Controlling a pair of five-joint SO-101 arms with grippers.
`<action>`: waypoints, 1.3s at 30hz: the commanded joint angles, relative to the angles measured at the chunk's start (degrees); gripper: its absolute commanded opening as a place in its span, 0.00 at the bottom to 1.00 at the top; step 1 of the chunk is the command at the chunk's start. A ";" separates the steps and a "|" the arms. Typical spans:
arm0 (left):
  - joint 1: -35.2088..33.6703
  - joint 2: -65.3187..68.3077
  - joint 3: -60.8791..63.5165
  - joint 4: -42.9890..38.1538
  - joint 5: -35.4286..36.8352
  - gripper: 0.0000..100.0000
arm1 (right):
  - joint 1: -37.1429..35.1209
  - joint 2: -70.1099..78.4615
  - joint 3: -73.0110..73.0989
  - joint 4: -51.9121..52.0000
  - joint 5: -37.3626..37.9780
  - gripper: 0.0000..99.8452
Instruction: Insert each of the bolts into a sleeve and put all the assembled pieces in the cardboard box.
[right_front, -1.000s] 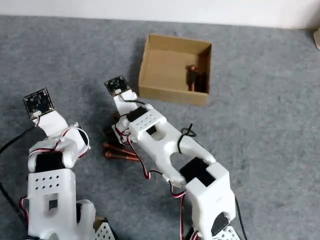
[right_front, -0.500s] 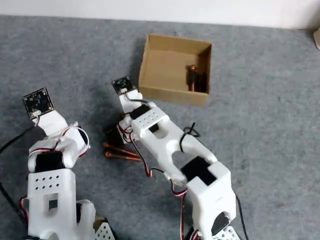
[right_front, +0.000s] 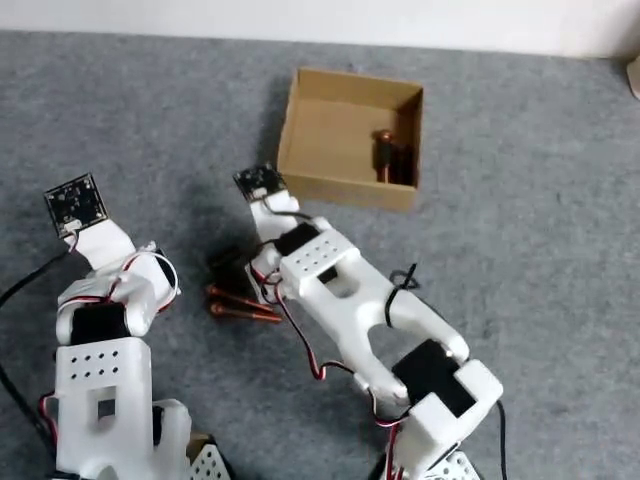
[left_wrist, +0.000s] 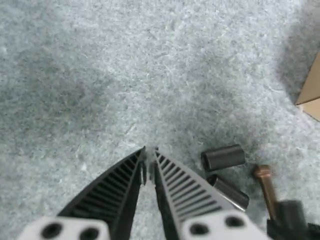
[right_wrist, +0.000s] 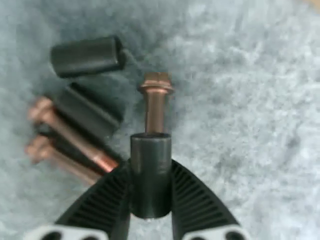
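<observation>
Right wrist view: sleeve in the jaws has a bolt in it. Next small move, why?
Probably let go and re-grip it before carrying it toward the cardboard box: the right gripper is shut on a sleeve with a bolt already seated, and one assembled piece lies in the box.

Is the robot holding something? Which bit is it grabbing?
The right pincer grips the black sleeve, bolt poking out. The left pincer holds nothing.

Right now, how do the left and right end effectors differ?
The right end effector is shut on a black sleeve with a bolt sticking out; the left end effector is shut on nothing. The right is nearer the cardboard box than the left. Both have ribbed black fingers.
</observation>
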 joint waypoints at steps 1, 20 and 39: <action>-0.13 0.22 -1.27 -1.05 0.00 0.04 | 3.56 3.30 1.80 -2.86 -0.62 0.02; 1.89 0.22 -1.19 -0.97 -0.09 0.04 | 5.85 8.75 -2.68 -0.13 -0.88 0.24; 1.89 0.22 -1.19 -1.05 -0.09 0.04 | 2.77 2.15 -2.42 -0.31 -0.62 0.00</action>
